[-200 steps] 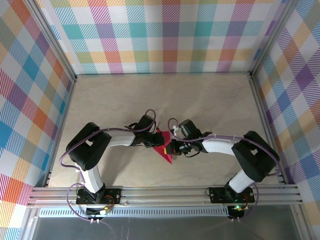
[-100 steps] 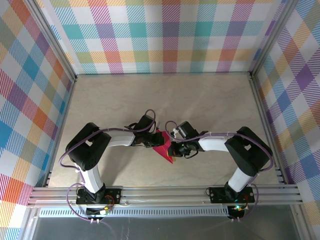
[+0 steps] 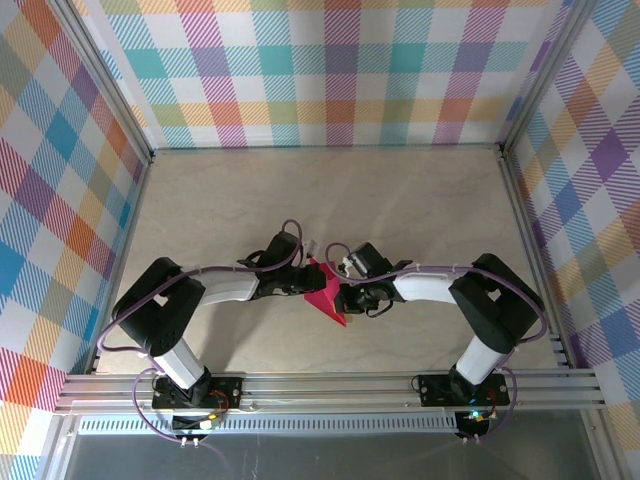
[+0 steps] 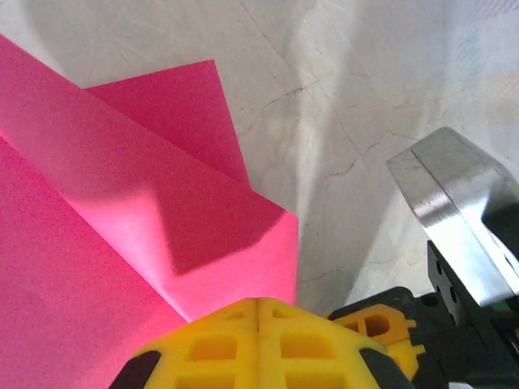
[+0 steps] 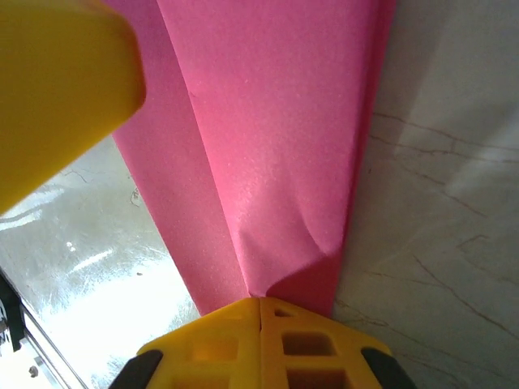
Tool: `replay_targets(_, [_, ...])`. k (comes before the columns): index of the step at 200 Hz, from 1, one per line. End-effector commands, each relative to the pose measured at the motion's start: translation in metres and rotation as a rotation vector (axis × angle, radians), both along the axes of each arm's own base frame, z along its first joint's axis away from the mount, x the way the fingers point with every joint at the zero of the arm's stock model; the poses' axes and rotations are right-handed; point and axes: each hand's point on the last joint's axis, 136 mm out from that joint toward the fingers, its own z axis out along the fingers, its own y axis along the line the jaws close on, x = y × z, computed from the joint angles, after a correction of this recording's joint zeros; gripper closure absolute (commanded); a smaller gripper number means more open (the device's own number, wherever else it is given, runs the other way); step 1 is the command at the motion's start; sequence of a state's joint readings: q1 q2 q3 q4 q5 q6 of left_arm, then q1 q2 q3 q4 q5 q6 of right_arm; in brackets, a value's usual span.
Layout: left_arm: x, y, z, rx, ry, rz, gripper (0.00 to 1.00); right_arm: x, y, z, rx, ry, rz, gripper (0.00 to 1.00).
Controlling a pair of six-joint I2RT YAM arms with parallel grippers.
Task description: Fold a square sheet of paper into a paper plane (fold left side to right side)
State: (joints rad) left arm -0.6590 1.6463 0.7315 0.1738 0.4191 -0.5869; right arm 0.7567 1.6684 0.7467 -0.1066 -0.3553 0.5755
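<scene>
Plainly this is a creasing stage: the paper plane (image 3: 326, 297) lies on the table (image 3: 420, 210) just below the middle of the overhead view, between the left gripper (image 3: 303, 288) on its left and the right gripper (image 3: 347, 296) on its right, only the right one touching it. Each gripper's jaws are clenched tight, the yellow tips meeting in a seam at the bottom of its wrist view. The right tips seem to bear down on the paper, but whether a ply is nipped between them cannot be told. One tip should probably pin the layers while the other runs along the fold with light, even pressure. The right wrist view shows a small pucker at the tips, and dragging there could tear or skew the paper. The paper is matte magenta-pink, a narrow wedge pointing lower right overhead, with overlapping flaps and straight creases, one flap casting a shadow in the left wrist view.
</scene>
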Motion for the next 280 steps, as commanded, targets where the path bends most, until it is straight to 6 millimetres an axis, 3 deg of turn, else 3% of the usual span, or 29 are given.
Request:
replay_targets(1, [-0.011,-0.009,0.006,-0.053,0.005,-0.031,1.00,-0.032,-0.046,-0.051,-0.259,0.118,-0.005,1.00])
replay_targets(94, [-0.027,-0.028,-0.013,-0.040,0.049,-0.069,1.00,-0.035,-0.050,-0.054,-0.300,0.129,0.001,1.00])
replay_targets(198, [-0.026,-0.004,-0.050,0.045,0.087,0.040,1.00,-0.043,-0.052,-0.052,-0.328,0.163,0.025,1.00])
replay_targets(280, [0.000,0.016,-0.050,0.063,0.073,0.084,1.00,-0.050,-0.056,-0.051,-0.360,0.193,0.049,1.00])
